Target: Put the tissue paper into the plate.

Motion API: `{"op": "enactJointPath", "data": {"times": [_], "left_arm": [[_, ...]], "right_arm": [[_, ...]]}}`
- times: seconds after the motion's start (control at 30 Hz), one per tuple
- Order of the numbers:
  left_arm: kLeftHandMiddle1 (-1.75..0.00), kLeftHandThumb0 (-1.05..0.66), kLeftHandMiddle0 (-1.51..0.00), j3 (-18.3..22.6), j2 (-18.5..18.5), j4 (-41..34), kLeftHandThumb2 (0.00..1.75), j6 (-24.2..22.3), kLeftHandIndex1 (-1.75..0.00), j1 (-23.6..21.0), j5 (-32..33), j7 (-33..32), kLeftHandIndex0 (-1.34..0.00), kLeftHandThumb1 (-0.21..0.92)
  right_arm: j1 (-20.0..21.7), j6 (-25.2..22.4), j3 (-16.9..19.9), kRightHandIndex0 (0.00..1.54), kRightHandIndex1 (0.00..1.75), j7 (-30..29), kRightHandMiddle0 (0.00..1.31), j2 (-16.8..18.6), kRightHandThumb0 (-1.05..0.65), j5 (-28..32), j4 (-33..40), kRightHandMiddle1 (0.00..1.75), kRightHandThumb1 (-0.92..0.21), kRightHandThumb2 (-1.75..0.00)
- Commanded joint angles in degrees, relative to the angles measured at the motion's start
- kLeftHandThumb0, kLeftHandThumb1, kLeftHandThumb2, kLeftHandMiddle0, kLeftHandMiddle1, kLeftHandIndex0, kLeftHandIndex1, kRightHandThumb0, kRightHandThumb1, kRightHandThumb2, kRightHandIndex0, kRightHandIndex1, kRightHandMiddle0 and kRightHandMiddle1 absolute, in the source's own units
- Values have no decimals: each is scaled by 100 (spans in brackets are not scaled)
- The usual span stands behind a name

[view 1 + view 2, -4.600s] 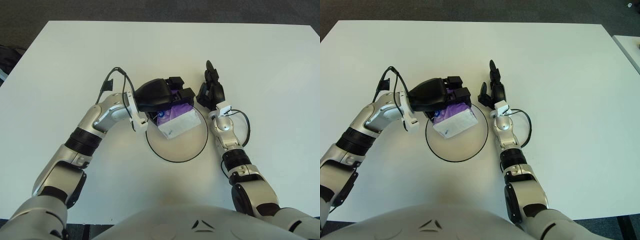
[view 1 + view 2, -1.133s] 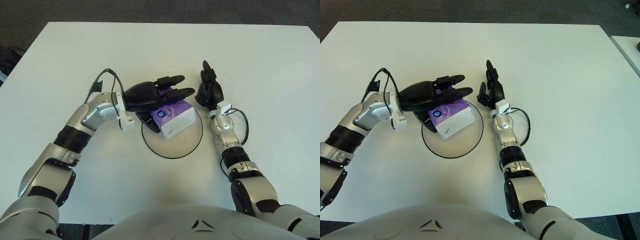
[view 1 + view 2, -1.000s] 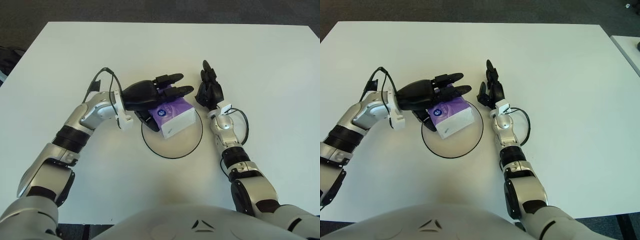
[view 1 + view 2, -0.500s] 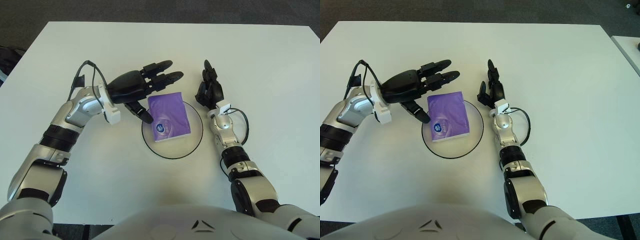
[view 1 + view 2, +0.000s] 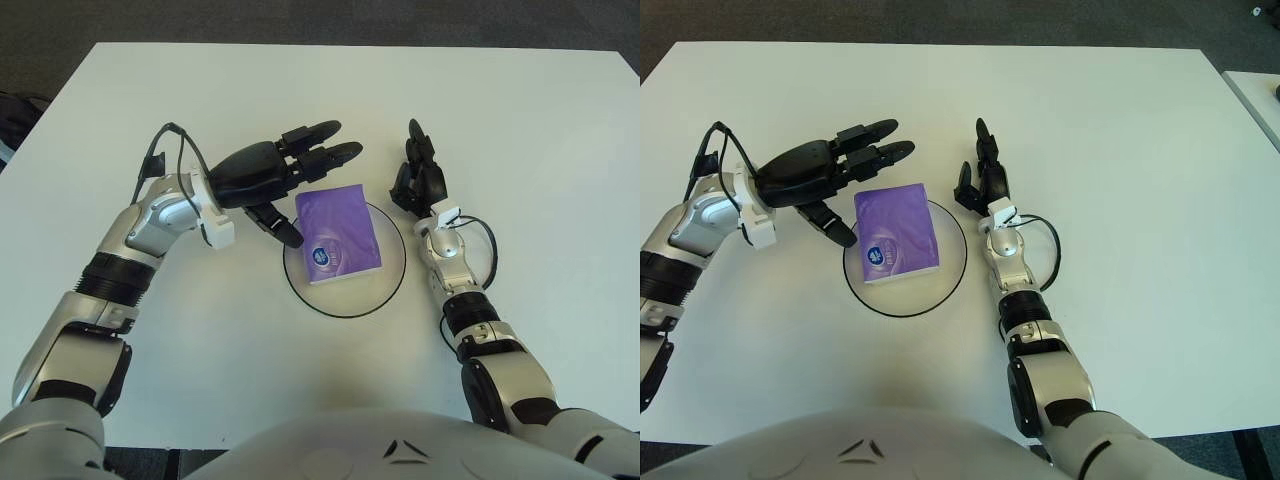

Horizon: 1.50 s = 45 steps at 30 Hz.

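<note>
Left eye view shows a white tabletop (image 5: 520,110) seen from above. At the left, the left hand (image 5: 262,178) shows just beside the plate's upper-left edge, its black fingers (image 5: 318,131) spread and released, holding nothing; the two upper fingers reach toward the top corner of the tissue pack, and the thumb points down toward the plate's left rim. In the middle, the purple tissue paper (image 5: 337,235) lies flat inside the plate (image 5: 349,304), a round white dish with a dark rim, covering its upper half. At the right, the right hand (image 5: 419,176) shows just beside the plate's upper-right edge, fingers loosely extended and grasping nothing.
</note>
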<state>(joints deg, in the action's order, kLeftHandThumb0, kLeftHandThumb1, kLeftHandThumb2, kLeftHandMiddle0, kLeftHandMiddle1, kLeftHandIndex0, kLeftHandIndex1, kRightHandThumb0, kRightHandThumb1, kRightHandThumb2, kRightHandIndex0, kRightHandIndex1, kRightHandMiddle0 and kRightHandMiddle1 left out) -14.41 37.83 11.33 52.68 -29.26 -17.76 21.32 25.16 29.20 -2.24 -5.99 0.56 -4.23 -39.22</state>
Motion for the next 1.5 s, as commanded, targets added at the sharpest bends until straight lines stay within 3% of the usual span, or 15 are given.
{"op": "enactJointPath", "data": {"times": [0.0,0.23,0.47,0.67,0.77,0.83,0.9,1.0,1.33,1.47], "left_arm": [[0,-89,0,-123,315,-225,25,-4,-2,89,377,517,0,91],[0,-70,0,-101,450,-371,23,-77,-3,82,597,883,0,88],[0,-83,0,85,441,-276,33,51,0,129,651,847,0,92],[0,-88,0,224,277,-83,40,-198,-1,151,780,737,-1,92],[0,-90,0,275,19,582,49,-360,-1,197,1578,895,-1,92],[0,-91,-1,437,-362,1268,60,-606,-2,269,2307,1065,-1,92],[-1,-92,-2,499,-502,1526,67,-665,-2,278,2565,1156,-1,92],[-1,-92,-3,780,-759,1987,76,-650,-2,271,2738,965,-1,92],[-2,-104,-6,1497,-1751,2441,103,-822,-4,238,3000,-10,-2,92],[-1,-105,-9,1711,-2029,2395,108,-888,-22,583,2960,-410,0,92]], "right_arm": [[-1139,-593,-195,0,0,-39,0,31,-88,-285,-1302,14,-92,-108],[-1043,-300,-323,0,0,-143,0,-48,-89,-508,-1619,19,-92,-110],[-1163,-604,-426,0,0,-228,0,76,-90,-508,-1162,19,-92,-110],[-1105,-541,-321,0,0,-163,0,117,-90,-364,-1341,18,-92,-107],[-1065,-494,-221,0,0,-99,0,201,-91,-221,-1457,13,-92,-105],[-1047,-421,-122,0,0,-46,0,267,-92,-95,-1510,9,-92,-104],[-1047,-389,-89,0,0,-28,0,289,-92,-56,-1523,6,-92,-103],[-1047,-322,-43,0,0,1,0,306,-92,0,-1548,4,-92,-102],[-1154,-191,67,0,0,70,0,292,-91,25,-1479,0,-92,-103],[-1184,-204,82,0,0,71,0,274,-91,3,-1451,0,-92,-103]]}}
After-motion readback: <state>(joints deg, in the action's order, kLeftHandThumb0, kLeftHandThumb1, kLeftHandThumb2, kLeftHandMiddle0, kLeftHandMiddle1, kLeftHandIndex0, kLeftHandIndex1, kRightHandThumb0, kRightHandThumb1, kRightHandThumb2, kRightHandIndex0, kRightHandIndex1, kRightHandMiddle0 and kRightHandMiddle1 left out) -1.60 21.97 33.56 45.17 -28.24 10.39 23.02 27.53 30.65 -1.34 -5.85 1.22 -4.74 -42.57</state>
